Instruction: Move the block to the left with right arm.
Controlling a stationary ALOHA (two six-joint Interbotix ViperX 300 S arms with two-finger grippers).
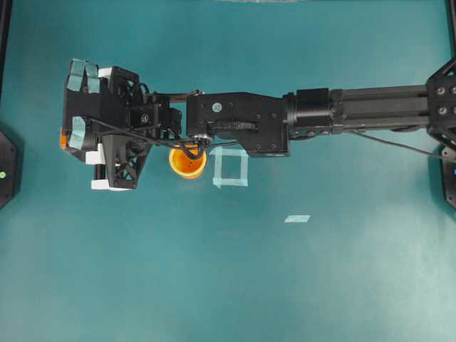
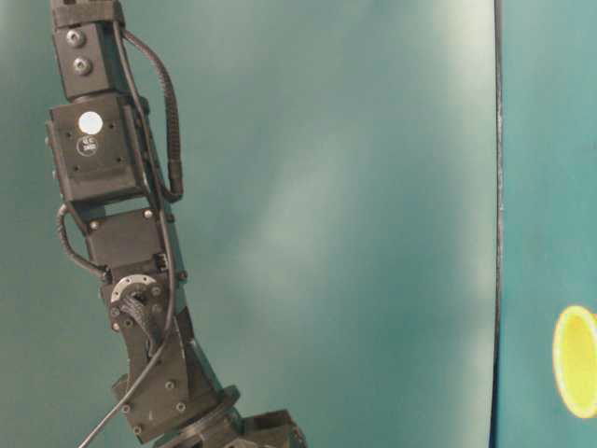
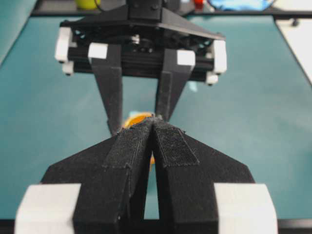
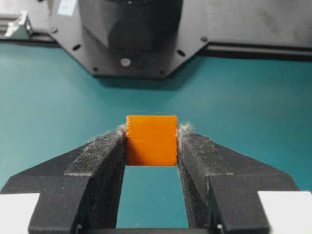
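Note:
The small orange block [image 4: 151,140] sits squarely between the pads of my right gripper [image 4: 151,141], which is shut on it. In the overhead view the right arm [image 1: 285,114] stretches across to the far left, and only a sliver of the block [image 1: 63,141] shows under the right gripper [image 1: 68,135]. The left wrist view faces that gripper [image 3: 139,124] head-on, with the block [image 3: 138,118] partly hidden behind my left gripper [image 3: 154,121], which is shut on nothing. Whether the block touches the table I cannot tell.
A round yellow-orange cup [image 1: 187,162] stands just right of the right gripper, under the arm's wrist; it also shows as the cup [image 2: 576,362]. A pale tape square [image 1: 230,167] lies beside it, a small tape strip [image 1: 297,219] farther right. The left arm's base [image 4: 131,39] is close ahead.

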